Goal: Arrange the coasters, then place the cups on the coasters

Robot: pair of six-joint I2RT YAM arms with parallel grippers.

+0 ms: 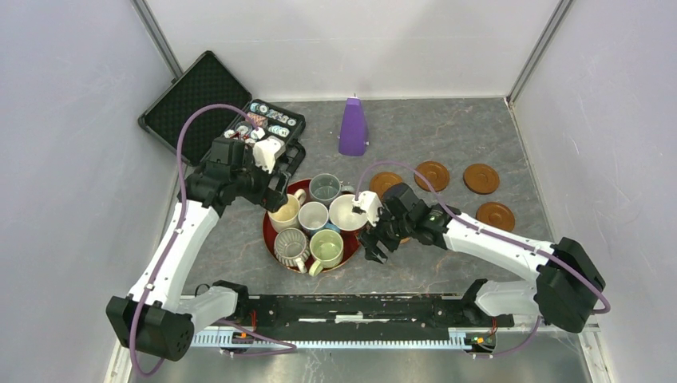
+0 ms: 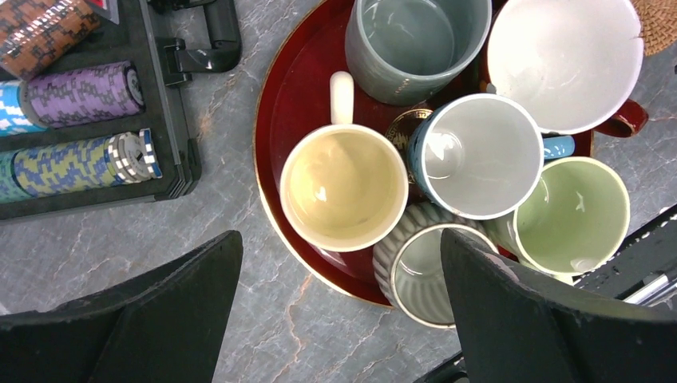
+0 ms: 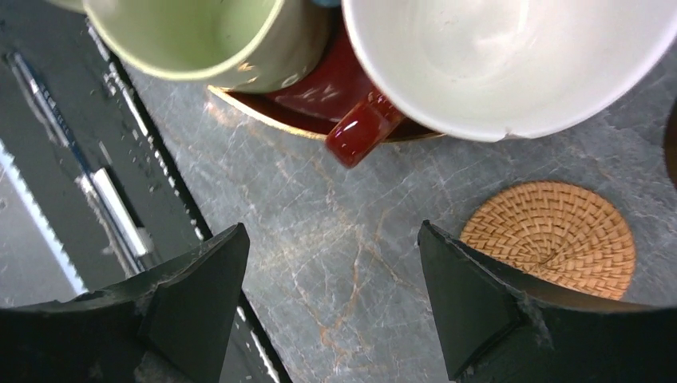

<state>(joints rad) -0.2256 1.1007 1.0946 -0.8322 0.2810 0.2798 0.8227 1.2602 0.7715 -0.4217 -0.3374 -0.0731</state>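
Several cups stand packed on a red tray [image 1: 268, 229]: cream-yellow [image 2: 343, 187], grey-blue [image 2: 415, 44], white with blue handle [image 2: 479, 155], wide white [image 2: 563, 60], ribbed grey [image 2: 415, 267] and pale green [image 2: 571, 215]. My left gripper [image 2: 339, 319] hangs open above the tray's back-left rim, beside the cream cup. Several dark brown coasters [image 1: 432, 175] lie right of the tray. The woven tan coaster [image 3: 551, 239] lies on the table by my right fingertip. My right gripper [image 3: 331, 303] is open over bare table, just below the wide white cup [image 3: 503, 56].
A purple cone [image 1: 353, 128] stands at the back. An open black case of poker chips [image 1: 267, 120] lies at the back left, close to the tray. A black rail [image 1: 359, 307] runs along the near edge. Walls close in both sides.
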